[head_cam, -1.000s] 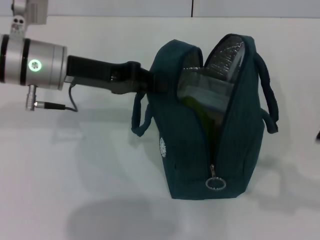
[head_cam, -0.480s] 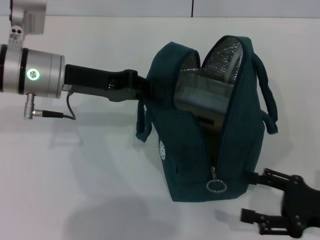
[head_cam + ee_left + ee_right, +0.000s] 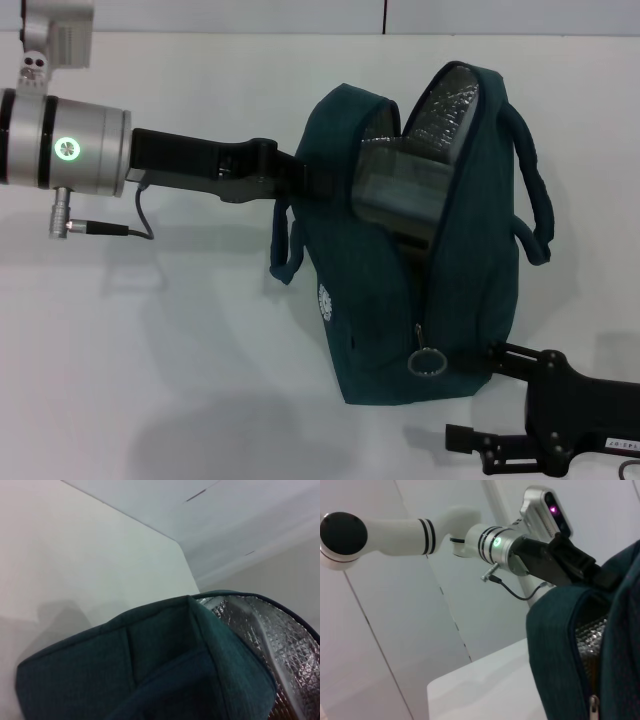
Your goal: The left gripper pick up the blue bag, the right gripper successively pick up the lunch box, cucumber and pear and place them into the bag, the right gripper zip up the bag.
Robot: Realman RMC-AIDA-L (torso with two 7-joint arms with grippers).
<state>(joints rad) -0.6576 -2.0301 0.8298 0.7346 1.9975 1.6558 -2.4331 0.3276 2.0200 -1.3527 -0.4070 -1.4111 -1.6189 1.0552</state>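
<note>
The blue bag [image 3: 370, 300] stands upright on the white table, its top open and its silver foil lining [image 3: 455, 105] showing. My left gripper [image 3: 300, 180] is shut on the bag's upper left edge and holds it. The lunch box [image 3: 400, 190] sits tilted inside the bag. The ring zip pull [image 3: 428, 360] hangs low on the bag's front seam. My right gripper [image 3: 472, 393] is open at the bag's lower right corner, just right of the zip pull. The cucumber and pear are hidden. The bag also shows in the left wrist view [image 3: 150, 670] and the right wrist view [image 3: 565, 645].
The white table [image 3: 150, 350] lies under the bag, with a wall edge along the back. The left arm's silver joint [image 3: 70, 150] and its cable reach in from the left. The right wrist view shows the left arm [image 3: 495, 542] behind the bag.
My right gripper has come in from the lower right and moved left toward the bag's bottom corner. The bag and left arm have barely shifted.
</note>
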